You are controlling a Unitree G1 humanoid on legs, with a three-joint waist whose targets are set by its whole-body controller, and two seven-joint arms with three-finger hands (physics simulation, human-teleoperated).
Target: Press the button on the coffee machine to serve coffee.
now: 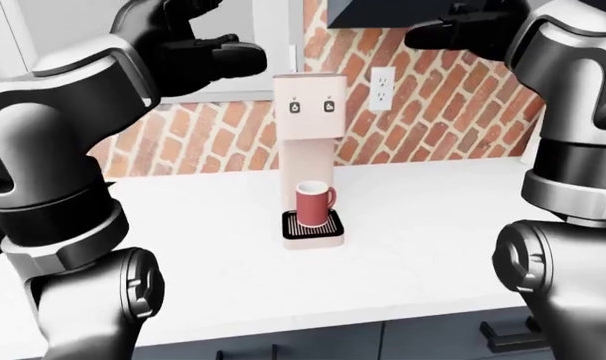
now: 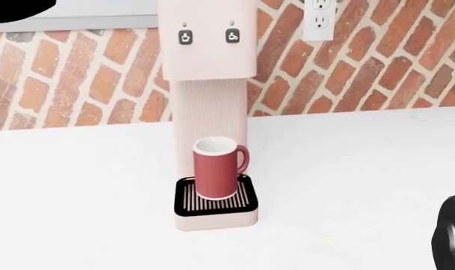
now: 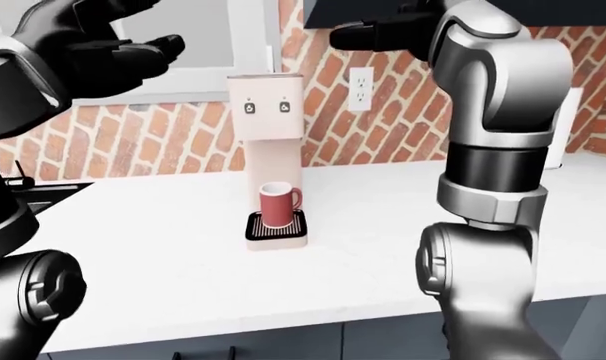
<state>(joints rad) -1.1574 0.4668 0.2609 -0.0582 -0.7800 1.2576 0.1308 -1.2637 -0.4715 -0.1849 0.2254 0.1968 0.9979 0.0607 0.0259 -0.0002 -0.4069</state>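
Right-eye view showed the left hand (image 3: 103, 45) raised high at the left, its dark fingers spread apart and holding nothing, level with the top of the coffee machine (image 3: 266, 142) and well to its left. The right hand (image 3: 383, 34) was lifted at the upper right, above and to the right of the machine; whether its fingers were apart or together could not be told. Neither hand touched the machine. Two small dark buttons sat side by side on the machine's pale face, the left button (image 2: 185, 37) and the right button (image 2: 233, 36). Below them a red mug (image 2: 216, 167) stood upright on the black drip grate (image 2: 215, 199), handle to the right. The machine stood on a white counter (image 2: 348, 169) against a brick wall (image 2: 363, 67) with a white outlet (image 2: 318, 18).
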